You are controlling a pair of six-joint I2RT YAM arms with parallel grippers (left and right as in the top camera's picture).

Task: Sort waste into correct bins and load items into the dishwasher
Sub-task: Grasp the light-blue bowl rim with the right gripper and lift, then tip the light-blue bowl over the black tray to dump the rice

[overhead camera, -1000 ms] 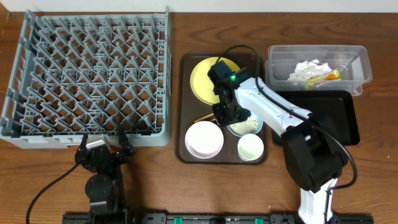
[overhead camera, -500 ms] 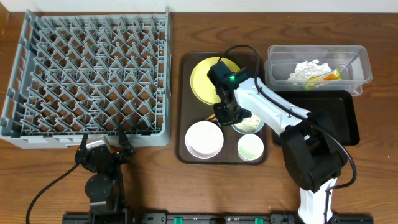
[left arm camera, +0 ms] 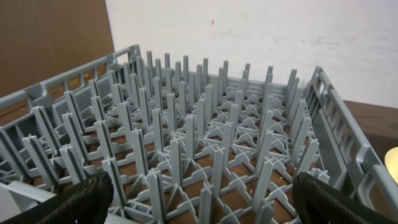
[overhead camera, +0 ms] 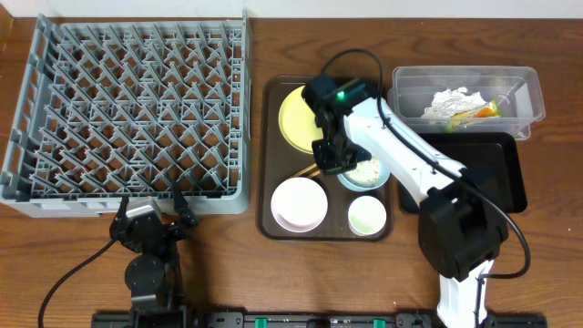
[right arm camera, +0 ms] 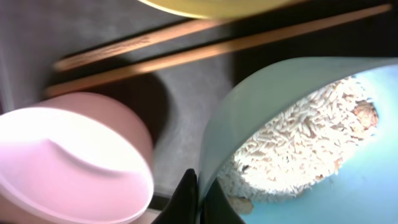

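1. The rack (overhead camera: 137,109) fills the left of the table (overhead camera: 228,273). It lies straight ahead of the left claw (overhead camera: 150,219), its near wall just past the fingertips.
2. The left claw (left arm camera: 205,205) is spread wide and holds nothing. In its own camera the dark fingers (left arm camera: 81,199) sit at the bottom corners, with the rack (left arm camera: 205,137) filling the space beyond them.
3. The brown tray (overhead camera: 266,155) lies under the right claw (overhead camera: 332,167), well to the right of the left claw.
4. The plate (overhead camera: 293,118) rests at the tray's far end, just beyond and left of the right claw, partly hidden by the wrist.
5. The chopsticks (overhead camera: 305,171) lie side by side on the tray, just left of the right claw. In the wrist camera they run across beyond the fingertips (right arm camera: 205,46).
6. The white bowl (overhead camera: 299,203) sits upright on the tray on the near-left side of the right claw, apart from its fingers (right arm camera: 68,162).
7. The right claw (right arm camera: 200,199) is closed, pinching the left rim of the blue bowl (overhead camera: 364,173), which holds rice (right arm camera: 298,149). I cannot tell whether the bowl is clear of the tray.
8. The cup (overhead camera: 367,216) stands on the near-right of the right claw, just beside the blue bowl.
9. The tub (overhead camera: 533,96) is well to the right of the claw and farther back. It holds the tissue (overhead camera: 451,102) and the wrapper (overhead camera: 487,111).
10. The black tray (overhead camera: 496,178) lies to the right of the claw, against the tub's near side, with the arm crossing its left edge.
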